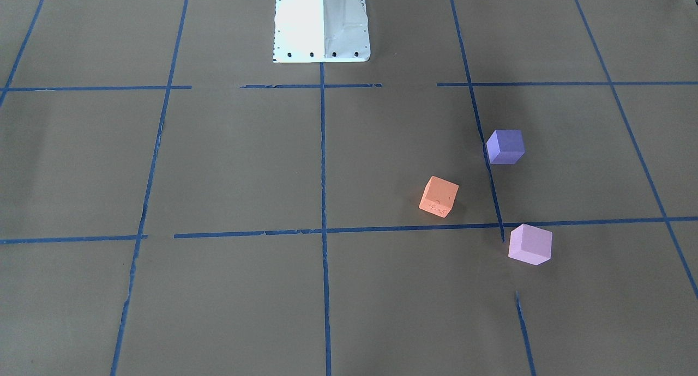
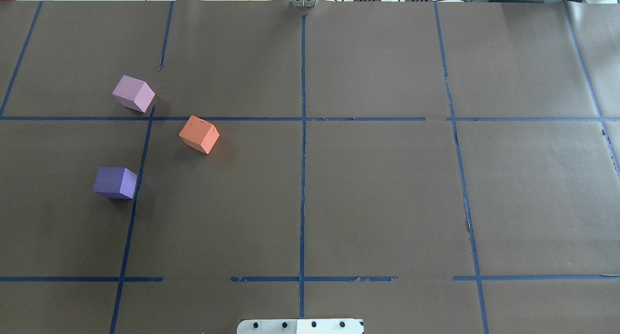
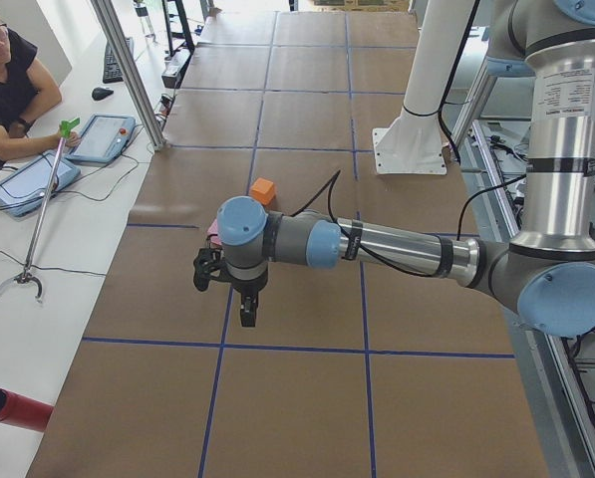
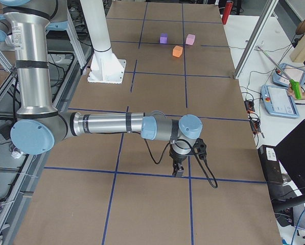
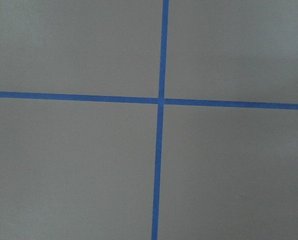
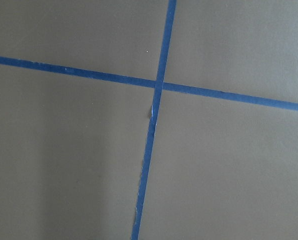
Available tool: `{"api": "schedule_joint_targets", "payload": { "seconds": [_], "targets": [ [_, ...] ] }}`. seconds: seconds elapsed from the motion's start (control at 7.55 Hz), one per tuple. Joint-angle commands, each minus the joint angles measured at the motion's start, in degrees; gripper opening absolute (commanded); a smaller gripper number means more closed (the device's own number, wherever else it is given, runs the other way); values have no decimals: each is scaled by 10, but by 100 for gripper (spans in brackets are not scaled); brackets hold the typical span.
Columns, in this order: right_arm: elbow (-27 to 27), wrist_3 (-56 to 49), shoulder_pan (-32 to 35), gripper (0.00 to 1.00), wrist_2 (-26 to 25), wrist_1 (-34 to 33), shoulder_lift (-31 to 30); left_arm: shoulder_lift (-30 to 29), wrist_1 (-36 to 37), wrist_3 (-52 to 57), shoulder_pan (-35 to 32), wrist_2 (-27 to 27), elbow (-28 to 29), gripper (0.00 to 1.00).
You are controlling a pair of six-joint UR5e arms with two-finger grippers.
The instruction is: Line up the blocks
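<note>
One orange cube (image 2: 199, 134), one dark purple cube (image 2: 116, 182) and one pale lilac cube (image 2: 133, 94) are sitting apart on the bench (image 2: 387, 203), overhead frame's left half. Left hand (image 3: 247, 314) and right hand (image 4: 178, 171) are hovering; spread or pressed together, cannot tell.

Left arm (image 3: 407, 249): upper link vertical, forearm stretched out level, wrist (image 3: 243, 227) bent so the left gripper (image 3: 247, 317) points straight down, hanging free in the air. Right arm (image 4: 109, 124): mirrored pose, forearm level, right gripper (image 4: 178, 171) pointing straight down, also hanging free. Finger gap on both can't be read from the side views.
</note>
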Motion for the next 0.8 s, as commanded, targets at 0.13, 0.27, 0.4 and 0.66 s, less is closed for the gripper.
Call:
{"api": "schedule_joint_targets", "payload": {
  "seconds": [0.13,0.27,0.4,0.66],
  "targets": [
    [0,0,0,100,0,0,0,-164,52,-134,126,3,4,100],
    [0,0,0,100,0,0,0,-198,47,-184,177,4,6,100],
    [0,0,0,100,0,0,0,-228,26,-199,226,4,20,100],
    [0,0,0,100,0,0,0,-262,-26,-216,276,5,79,100]
  ]
}}
